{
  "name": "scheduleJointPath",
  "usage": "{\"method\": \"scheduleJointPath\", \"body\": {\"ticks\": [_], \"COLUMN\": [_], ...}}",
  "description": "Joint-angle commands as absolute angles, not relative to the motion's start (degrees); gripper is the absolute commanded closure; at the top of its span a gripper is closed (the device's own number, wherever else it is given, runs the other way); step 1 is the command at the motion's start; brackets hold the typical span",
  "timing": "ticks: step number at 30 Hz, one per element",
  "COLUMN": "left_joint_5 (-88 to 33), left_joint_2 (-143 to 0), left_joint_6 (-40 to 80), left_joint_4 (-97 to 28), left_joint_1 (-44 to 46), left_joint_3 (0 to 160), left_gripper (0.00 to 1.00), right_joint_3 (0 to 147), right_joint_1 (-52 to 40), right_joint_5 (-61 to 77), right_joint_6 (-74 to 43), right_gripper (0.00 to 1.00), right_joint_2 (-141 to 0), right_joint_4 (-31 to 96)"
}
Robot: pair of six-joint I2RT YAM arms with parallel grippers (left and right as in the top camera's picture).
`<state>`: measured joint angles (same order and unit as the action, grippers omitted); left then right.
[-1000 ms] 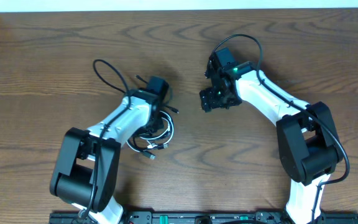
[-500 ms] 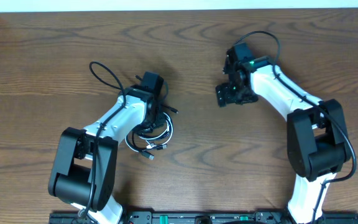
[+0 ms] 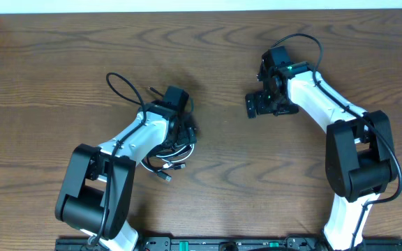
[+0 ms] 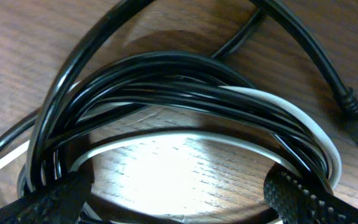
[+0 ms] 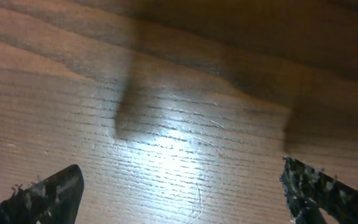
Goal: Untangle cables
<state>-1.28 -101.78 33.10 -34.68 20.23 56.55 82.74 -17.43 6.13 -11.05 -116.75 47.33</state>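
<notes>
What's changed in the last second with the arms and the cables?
The right gripper drew back to the right, away from the cables, open and empty. The left gripper stayed over them, fingers wide either side of the bundle. The cables hardly moved.

My overhead camera looks straight down on the whole table [image 3: 47,56]. Wrist cameras sit close: left over the cables [image 4: 166,74], also seen overhead; right over the table.
</notes>
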Motion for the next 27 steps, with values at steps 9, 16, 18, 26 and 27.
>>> {"method": "scheduleJointPath", "body": {"ticks": [9, 16, 18, 26, 27], "left_joint_5": [-8.0, -2.8, -1.8, 3.1, 3.7], "left_joint_2": [-96.0, -89.0, -89.6, -94.2, -94.6], "left_joint_6": [27.1, 29.4, 29.4, 31.1, 31.2], "left_joint_4": [-38.7, -45.1, -46.3, -46.1, -46.0], "left_joint_1": [20.2, 19.5, 19.5, 19.5, 19.5], "left_joint_3": [58.8, 58.7, 58.5, 55.3, 55.3], "left_gripper": [0.02, 0.28, 0.5, 0.47, 0.46], "right_joint_3": [82.4, 82.4, 82.4, 82.4, 82.4], "right_joint_1": [-17.3, -17.4, -17.7, -21.1, -21.6], "right_joint_5": [9.5, 23.4, 25.8, 26.5, 26.5], "right_joint_6": [-10.6, -5.0, -5.0, -5.0, -5.0], "right_gripper": [0.01, 0.11, 0.21, 0.44, 0.44], "right_joint_2": [-117.3, -117.3, -117.3, -117.3, -117.3], "right_joint_4": [47.4, 46.3, 46.0, 44.6, 44.3]}}
